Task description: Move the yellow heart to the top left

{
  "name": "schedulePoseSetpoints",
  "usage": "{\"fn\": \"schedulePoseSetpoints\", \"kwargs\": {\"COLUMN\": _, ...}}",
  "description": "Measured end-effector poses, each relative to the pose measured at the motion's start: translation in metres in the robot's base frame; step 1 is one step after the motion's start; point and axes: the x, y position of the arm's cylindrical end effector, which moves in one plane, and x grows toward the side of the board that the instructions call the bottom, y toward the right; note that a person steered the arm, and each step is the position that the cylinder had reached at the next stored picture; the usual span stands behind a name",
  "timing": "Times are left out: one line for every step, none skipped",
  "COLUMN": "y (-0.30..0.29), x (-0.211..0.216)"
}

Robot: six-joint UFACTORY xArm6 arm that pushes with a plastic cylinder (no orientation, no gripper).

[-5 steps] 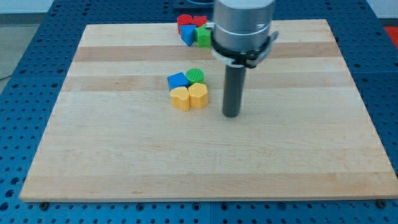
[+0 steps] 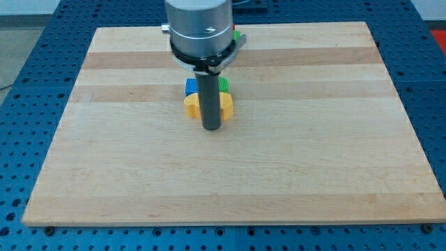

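Observation:
Two yellow blocks sit side by side near the board's middle, one on the left (image 2: pixel 189 106) and one on the right (image 2: pixel 226 103). The rod hides much of both, so I cannot tell which is the heart. A blue block (image 2: pixel 189 86) and a green block (image 2: pixel 224 84) sit just above them, touching. My tip (image 2: pixel 211 129) is just below the yellow pair, in line with the seam between them; I cannot tell if it touches them.
A second cluster at the board's top edge is almost hidden behind the arm; only a sliver of a green block (image 2: pixel 237 35) shows. The wooden board (image 2: pixel 313 174) lies on a blue perforated table.
The arm has moved to the view's left, from right of the yellow pair to directly in front of it. It now covers the top cluster. The left yellow block and the blue block have shifted slightly.

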Motion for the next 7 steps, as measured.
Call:
{"fn": "schedulePoseSetpoints", "kwargs": {"y": -0.013, "x": -0.012}}
{"fn": "schedulePoseSetpoints", "kwargs": {"y": -0.079, "x": -0.016}}
{"fn": "schedulePoseSetpoints", "kwargs": {"y": -0.123, "x": -0.018}}
{"fn": "schedulePoseSetpoints", "kwargs": {"y": -0.095, "x": -0.011}}
{"fn": "schedulePoseSetpoints", "kwargs": {"y": -0.063, "x": -0.011}}
{"fn": "schedulePoseSetpoints", "kwargs": {"y": -0.08, "x": -0.031}}
{"fn": "schedulePoseSetpoints", "kwargs": {"y": -0.142, "x": -0.078}}
